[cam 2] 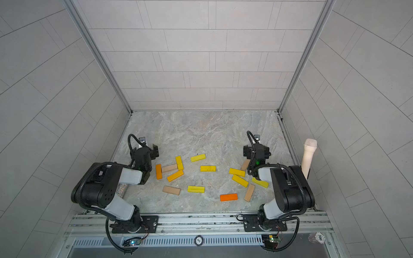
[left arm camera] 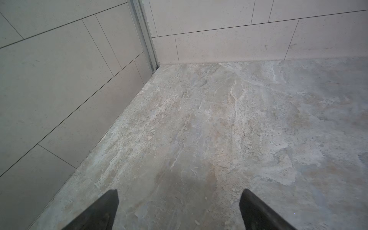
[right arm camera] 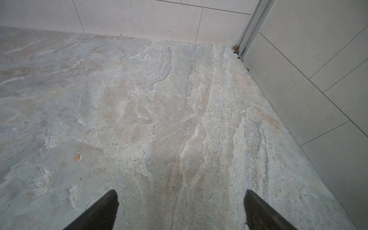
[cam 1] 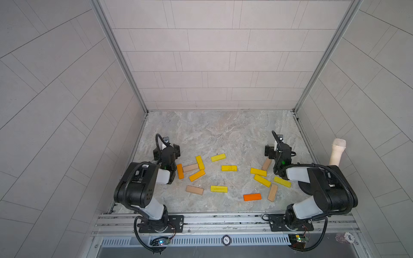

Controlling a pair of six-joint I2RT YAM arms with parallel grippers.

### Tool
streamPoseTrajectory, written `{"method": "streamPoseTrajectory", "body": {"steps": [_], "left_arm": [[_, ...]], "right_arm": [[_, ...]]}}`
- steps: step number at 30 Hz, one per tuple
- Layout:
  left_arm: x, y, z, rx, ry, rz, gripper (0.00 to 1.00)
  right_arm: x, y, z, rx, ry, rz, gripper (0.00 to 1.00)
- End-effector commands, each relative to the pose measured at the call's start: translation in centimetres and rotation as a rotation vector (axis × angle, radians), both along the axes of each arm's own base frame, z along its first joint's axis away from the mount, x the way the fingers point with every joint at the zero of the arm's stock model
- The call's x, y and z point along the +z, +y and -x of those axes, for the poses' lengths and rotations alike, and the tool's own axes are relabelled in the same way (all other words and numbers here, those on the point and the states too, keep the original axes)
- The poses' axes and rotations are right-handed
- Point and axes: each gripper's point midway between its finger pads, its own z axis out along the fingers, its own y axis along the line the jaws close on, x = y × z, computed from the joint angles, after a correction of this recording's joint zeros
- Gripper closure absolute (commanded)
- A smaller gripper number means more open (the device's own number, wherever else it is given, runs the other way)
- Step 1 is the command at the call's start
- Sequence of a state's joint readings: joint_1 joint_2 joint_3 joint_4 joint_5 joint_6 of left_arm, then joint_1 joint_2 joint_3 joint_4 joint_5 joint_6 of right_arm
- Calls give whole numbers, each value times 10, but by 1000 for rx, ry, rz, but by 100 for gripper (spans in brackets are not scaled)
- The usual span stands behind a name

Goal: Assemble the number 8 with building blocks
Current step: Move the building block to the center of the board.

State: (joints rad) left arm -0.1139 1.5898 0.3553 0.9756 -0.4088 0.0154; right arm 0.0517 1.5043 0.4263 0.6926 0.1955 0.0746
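Blocks point(cam 1: 229, 168), yellow, orange and tan, lie scattered flat on the near tabletop point(cam 1: 223, 129), no figure 8 formed yet; left tool point(left arm camera: 180, 191) and right tool point(right arm camera: 180, 191) hang spread and empty at either side, apparently poised to start gathering.

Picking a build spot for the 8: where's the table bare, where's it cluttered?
Bare: the far half of the marble top, between the back wall and the open left end effector and right end effector. Also a thin strip along the front rail. Crowded: the building blocks scattered between the arms, densest beside each arm.
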Motion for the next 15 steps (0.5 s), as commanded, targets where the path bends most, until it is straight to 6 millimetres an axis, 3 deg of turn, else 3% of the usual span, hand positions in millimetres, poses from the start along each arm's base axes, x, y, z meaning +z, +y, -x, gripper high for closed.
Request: {"method": "streamPoseTrajectory", "body": {"steps": [1,15], "left_arm": [[7,0,-4,13,-33,10,0],[7,0,-5,9,-29,13,0]], "right_arm": [[7,0,-5,0,-21,21,0],[6,0,-5,-1,-19,22,0]]}}
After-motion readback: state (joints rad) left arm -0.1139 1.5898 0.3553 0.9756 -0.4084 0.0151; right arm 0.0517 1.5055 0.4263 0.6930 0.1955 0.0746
